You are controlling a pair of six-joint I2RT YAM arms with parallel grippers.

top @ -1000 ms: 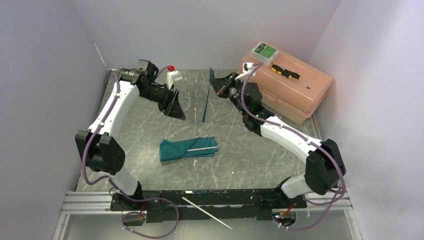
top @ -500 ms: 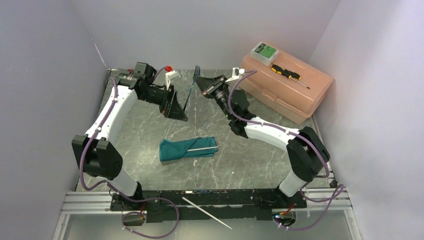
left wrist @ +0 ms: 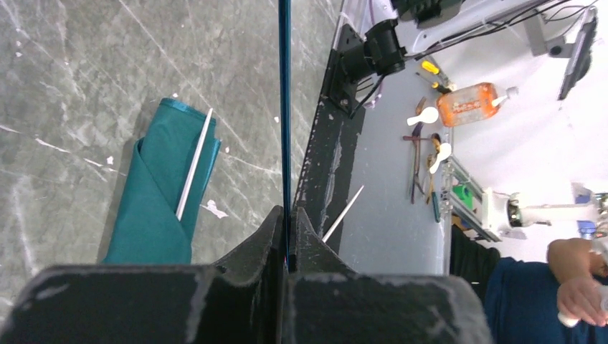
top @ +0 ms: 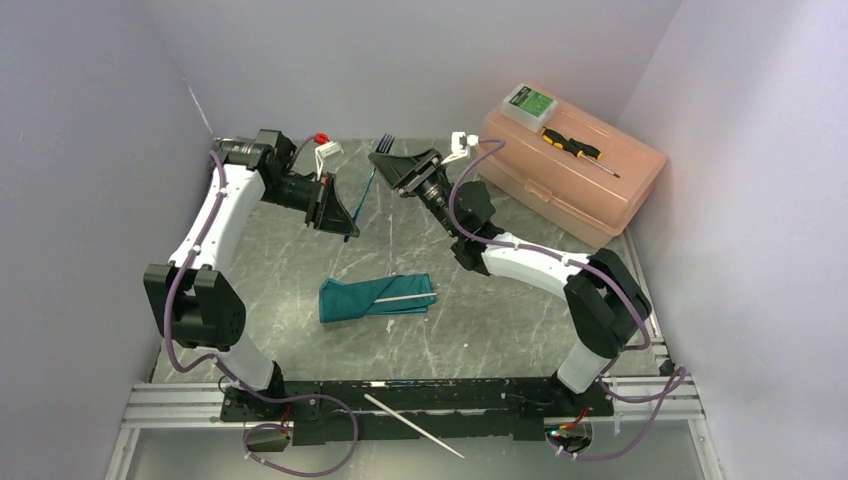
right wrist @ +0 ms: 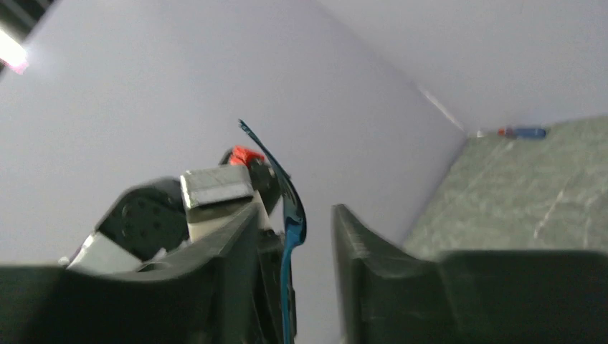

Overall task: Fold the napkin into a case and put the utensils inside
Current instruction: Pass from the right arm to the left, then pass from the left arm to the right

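In the overhead view the left gripper [top: 343,222], in the upper left of the frame, has its fingers pressed together on the lower end of the blue fork [top: 368,190]. The fork slants up and to the right, clear of the table [top: 500,320]. Its tines end near the top centre, beside the right gripper [top: 380,157]. In the right wrist view that gripper's fingers [right wrist: 236,244] stand spread. The fork's head sits between them, close to the left-hand one (whether it touches cannot be told), with a clear gap on the other side. The teal napkin [top: 360,300] lies at mid-frame, folded into a narrow case, with a white stick [top: 405,297] lying along it. A second white stick [top: 412,425] lies across the rail [top: 180,405] at the bottom centre. A peach toolbox [top: 590,190] at the upper right carries a yellow-and-black screwdriver [top: 572,148].
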